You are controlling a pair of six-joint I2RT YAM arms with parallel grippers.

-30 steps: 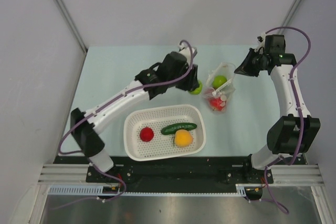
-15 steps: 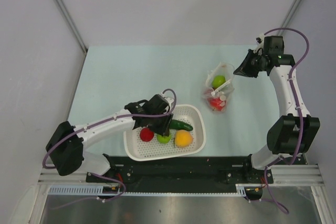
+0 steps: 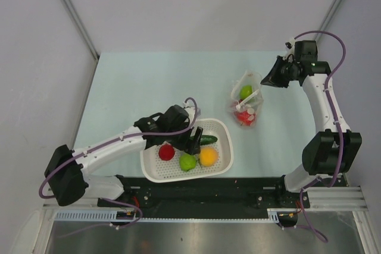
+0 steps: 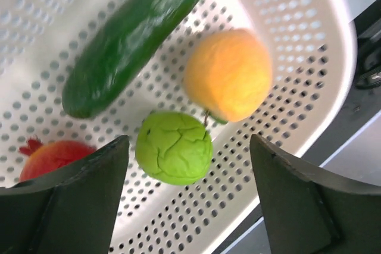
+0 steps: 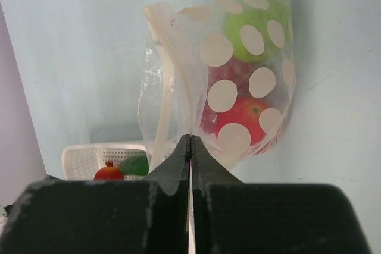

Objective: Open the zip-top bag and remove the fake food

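The zip-top bag (image 3: 246,105) stands on the table with white dots on it, a green fruit (image 5: 256,23) and a red one (image 5: 244,118) inside. My right gripper (image 3: 265,81) is shut on the bag's top edge (image 5: 191,138). My left gripper (image 3: 191,141) hangs open over the white basket (image 3: 225,128). A light green fruit (image 4: 174,147) lies loose on the basket floor between its fingers, touching neither. Beside it lie an orange fruit (image 4: 229,74), a dark green cucumber (image 4: 134,40) and a red fruit (image 4: 53,156).
The basket sits near the table's front edge, just left of the bag. The left arm stretches low across the front left of the table. Grey walls close in the table at the left, right and back.
My left arm swung from beside the bag to the basket carrying the light green fruit. It then opened, and the fruit now lies in the basket. The right gripper stayed put.
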